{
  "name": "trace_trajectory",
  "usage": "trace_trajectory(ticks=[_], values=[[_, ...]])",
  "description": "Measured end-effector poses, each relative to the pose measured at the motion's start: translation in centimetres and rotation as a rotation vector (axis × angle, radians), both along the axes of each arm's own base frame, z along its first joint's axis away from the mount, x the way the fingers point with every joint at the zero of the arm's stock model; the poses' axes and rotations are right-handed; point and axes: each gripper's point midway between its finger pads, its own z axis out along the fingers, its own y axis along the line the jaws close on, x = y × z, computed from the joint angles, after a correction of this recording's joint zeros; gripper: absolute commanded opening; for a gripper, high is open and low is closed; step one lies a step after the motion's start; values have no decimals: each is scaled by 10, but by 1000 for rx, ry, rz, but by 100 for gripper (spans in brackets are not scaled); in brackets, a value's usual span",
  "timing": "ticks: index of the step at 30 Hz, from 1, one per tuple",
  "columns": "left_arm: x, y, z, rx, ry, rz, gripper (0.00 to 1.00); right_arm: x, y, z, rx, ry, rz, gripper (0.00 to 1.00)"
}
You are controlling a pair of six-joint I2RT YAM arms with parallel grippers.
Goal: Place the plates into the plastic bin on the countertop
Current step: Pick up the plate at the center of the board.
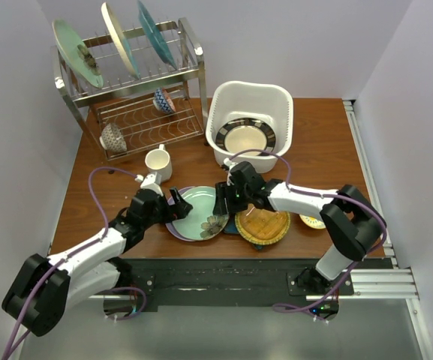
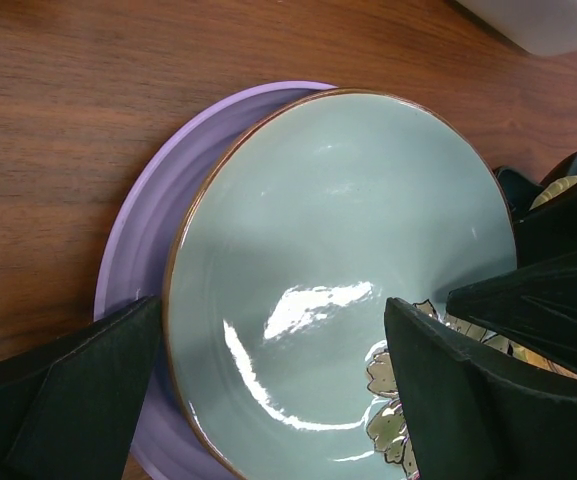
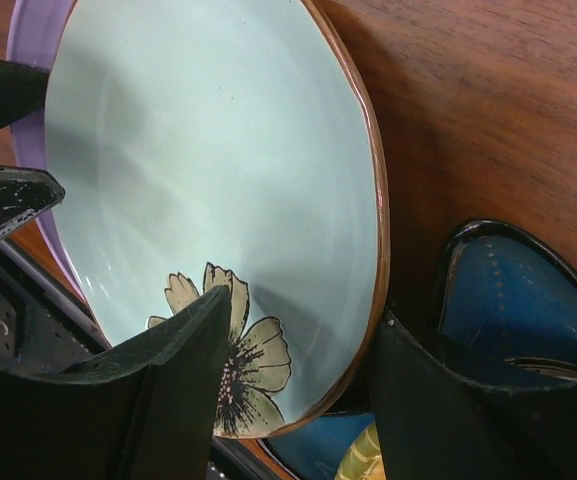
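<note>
Progress: one plate is binned. The black-rimmed cream plate (image 1: 249,137) lies in the plastic bin (image 1: 220,101), beyond the right pincer (image 3: 303,320). Outstanding: the mint floral plate (image 1: 197,210) sits on the lavender plate (image 2: 143,240), between both pincers. Right pincer is released, its jaws astride the mint rim. Left pincer (image 2: 273,330) is released, spread wide over the opposite edge. Amber plate (image 1: 263,227) and blue plate (image 3: 528,300) lie just beside the right pincer. Judged early stage
</note>
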Motion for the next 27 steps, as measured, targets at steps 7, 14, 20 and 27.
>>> trace_trajectory(ticks=[7, 14, 20, 27], values=[[-2, 1, 0, -4, -5, 0, 96, -8, 1, 7, 43, 22, 2, 56], [-10, 4, -3, 1, 9, -5, 96, -14, 7, 28, 109, 22, 16, 55], [-13, 5, -5, 7, 20, -8, 97, -17, 10, 37, 138, 32, 23, 54], [-14, 5, -10, 16, 37, -10, 97, -22, 13, 49, 175, 34, 39, 53]])
